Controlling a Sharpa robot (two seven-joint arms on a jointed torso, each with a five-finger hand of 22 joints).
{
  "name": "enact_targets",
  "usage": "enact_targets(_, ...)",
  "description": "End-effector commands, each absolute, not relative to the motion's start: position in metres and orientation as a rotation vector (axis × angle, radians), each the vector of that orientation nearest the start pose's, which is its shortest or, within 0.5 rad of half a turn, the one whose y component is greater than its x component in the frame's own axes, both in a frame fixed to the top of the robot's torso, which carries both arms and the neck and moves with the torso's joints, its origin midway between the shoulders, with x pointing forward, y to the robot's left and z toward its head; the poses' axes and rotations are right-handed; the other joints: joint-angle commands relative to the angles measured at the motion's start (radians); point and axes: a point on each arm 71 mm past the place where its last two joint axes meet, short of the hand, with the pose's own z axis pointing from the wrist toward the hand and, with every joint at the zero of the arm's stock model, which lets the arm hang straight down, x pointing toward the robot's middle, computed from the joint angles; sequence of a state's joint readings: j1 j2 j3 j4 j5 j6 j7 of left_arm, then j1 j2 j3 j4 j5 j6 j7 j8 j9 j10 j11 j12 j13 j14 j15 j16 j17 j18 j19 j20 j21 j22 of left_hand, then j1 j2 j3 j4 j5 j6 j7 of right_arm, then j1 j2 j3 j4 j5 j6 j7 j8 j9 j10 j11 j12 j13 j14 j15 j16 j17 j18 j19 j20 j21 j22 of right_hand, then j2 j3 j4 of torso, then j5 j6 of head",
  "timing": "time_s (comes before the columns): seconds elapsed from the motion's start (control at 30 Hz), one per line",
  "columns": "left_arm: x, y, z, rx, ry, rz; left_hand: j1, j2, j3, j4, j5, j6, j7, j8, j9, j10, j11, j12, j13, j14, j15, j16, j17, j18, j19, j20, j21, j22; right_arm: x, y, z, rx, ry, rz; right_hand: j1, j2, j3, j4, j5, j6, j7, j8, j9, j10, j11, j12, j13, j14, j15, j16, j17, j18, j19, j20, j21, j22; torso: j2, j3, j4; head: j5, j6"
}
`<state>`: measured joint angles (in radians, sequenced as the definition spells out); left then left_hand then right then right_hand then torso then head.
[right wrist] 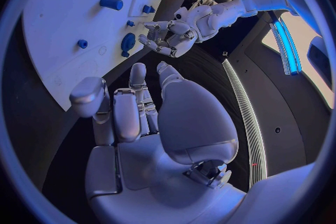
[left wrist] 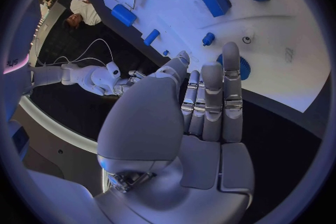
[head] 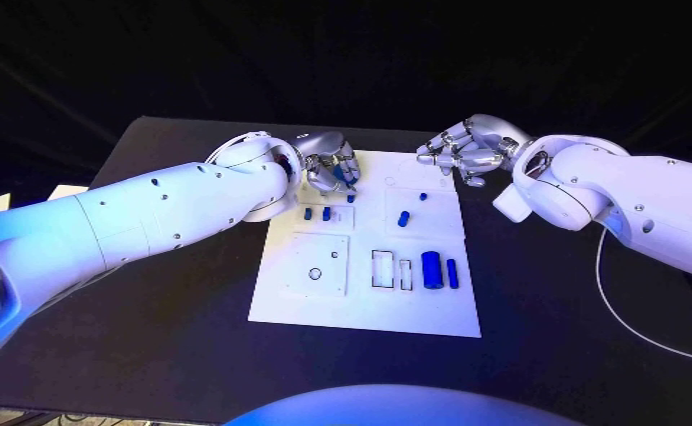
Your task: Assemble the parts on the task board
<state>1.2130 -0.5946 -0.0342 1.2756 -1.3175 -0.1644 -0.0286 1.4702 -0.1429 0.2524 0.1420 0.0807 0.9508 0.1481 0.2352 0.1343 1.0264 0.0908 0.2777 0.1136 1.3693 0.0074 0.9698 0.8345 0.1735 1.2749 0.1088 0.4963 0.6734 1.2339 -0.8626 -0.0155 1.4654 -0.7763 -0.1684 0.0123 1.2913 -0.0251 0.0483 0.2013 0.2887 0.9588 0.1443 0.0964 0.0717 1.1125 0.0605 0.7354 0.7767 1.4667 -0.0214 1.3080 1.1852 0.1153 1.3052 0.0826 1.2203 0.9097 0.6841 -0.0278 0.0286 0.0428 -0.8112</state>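
The white task board [head: 361,291] lies in the middle of the black table. Small blue parts sit on it: two short ones [head: 317,214], one near the middle [head: 405,217], and two longer cylinders [head: 440,270] toward the near right. My left hand [head: 329,166] hovers over the board's far left corner. Its fingers [left wrist: 212,101] are stretched out side by side and hold nothing, and a round blue part [left wrist: 243,69] lies just past the fingertips. My right hand [head: 464,151] hangs at the board's far right corner, fingers loosely bent and empty.
Raised square plates with holes and slots [head: 320,264] cover the board's near left. Black table [head: 159,306] surrounds the board on all sides. A thin white cable [head: 613,296] trails along the table's right side.
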Motion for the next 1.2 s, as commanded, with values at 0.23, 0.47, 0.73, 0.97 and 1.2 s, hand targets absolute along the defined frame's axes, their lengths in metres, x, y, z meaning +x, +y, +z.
enact_targets(0.23, 0.527, 0.131, -0.208, 0.303, 1.837, -0.655, -0.010, -0.003, -0.002, 0.000, 0.000, 0.037, -0.002, -0.036, -0.028, 0.032, -0.002, -0.036, -0.039, 0.074, -0.003, 0.260, 0.239, -0.022, 0.087, -0.008, 0.227, 0.195, 0.502, -0.223, -0.173, 0.410, 1.835, 1.050, 0.001, 0.009, -0.004, 0.000, 0.004, -0.002, 0.002, 0.007, 0.000, -0.008, -0.002, -0.002, -0.001, 0.020, 0.000, -0.004, -0.003, 0.007, -0.010, 0.000, -0.005, -0.003, 0.000, 0.0005, 0.0002, -0.003, -0.002)
enact_targets(0.47, 0.528, 0.125, -0.213, 0.331, 1.873, -0.641, -0.014, -0.002, -0.002, 0.000, 0.000, 0.059, -0.004, -0.051, -0.038, 0.051, -0.004, -0.048, -0.046, 0.102, -0.006, 0.341, 0.321, -0.043, 0.123, -0.010, 0.372, 0.321, 0.502, -0.222, -0.173, 0.408, 1.835, 1.051, 0.001, 0.009, -0.004, 0.000, 0.004, -0.002, 0.002, 0.007, 0.000, -0.008, -0.002, -0.002, -0.001, 0.020, 0.000, -0.004, -0.003, 0.007, -0.010, 0.000, -0.005, -0.003, 0.001, 0.0003, -0.0011, -0.005, -0.003)
enact_targets(0.73, 0.528, 0.120, -0.215, 0.341, 1.887, -0.640, -0.016, 0.001, 0.003, 0.000, 0.000, 0.078, -0.007, -0.056, -0.042, 0.077, -0.009, -0.052, -0.045, 0.116, -0.010, 0.369, 0.346, -0.054, 0.145, -0.013, 0.457, 0.394, 0.502, -0.221, -0.173, 0.407, 1.836, 1.052, 0.002, 0.010, -0.004, 0.000, 0.004, -0.002, 0.002, 0.007, 0.000, -0.008, -0.002, -0.002, -0.002, 0.019, 0.000, -0.006, -0.004, 0.008, -0.010, 0.000, -0.006, -0.005, 0.001, 0.0017, -0.0001, -0.005, -0.005)
enact_targets(0.97, 0.528, 0.119, -0.217, 0.354, 1.901, -0.624, -0.008, 0.006, 0.013, -0.004, 0.002, 0.101, -0.014, -0.054, -0.041, 0.099, -0.016, -0.053, -0.044, 0.120, -0.015, 0.376, 0.346, -0.058, 0.151, -0.017, 0.488, 0.422, 0.502, -0.221, -0.173, 0.406, 1.837, 1.054, 0.002, 0.010, -0.004, 0.000, 0.004, -0.002, 0.002, 0.007, 0.000, -0.008, -0.002, -0.002, -0.002, 0.019, 0.000, -0.006, -0.004, 0.008, -0.010, 0.000, -0.006, -0.005, 0.000, 0.0013, -0.0003, -0.007, -0.005)
enact_targets(1.2, 0.530, 0.118, -0.218, 0.357, 1.906, -0.601, 0.001, 0.014, 0.031, -0.009, 0.004, 0.119, -0.018, -0.054, -0.041, 0.118, -0.021, -0.058, -0.044, 0.121, -0.020, 0.381, 0.349, -0.061, 0.152, -0.020, 0.509, 0.444, 0.501, -0.221, -0.173, 0.405, 1.837, 1.053, 0.002, 0.010, -0.004, 0.000, 0.004, -0.002, 0.002, 0.007, 0.000, -0.008, -0.002, -0.002, -0.002, 0.019, 0.000, -0.006, -0.004, 0.008, -0.010, 0.000, -0.006, -0.005, 0.001, 0.0013, -0.0022, -0.008, -0.004)
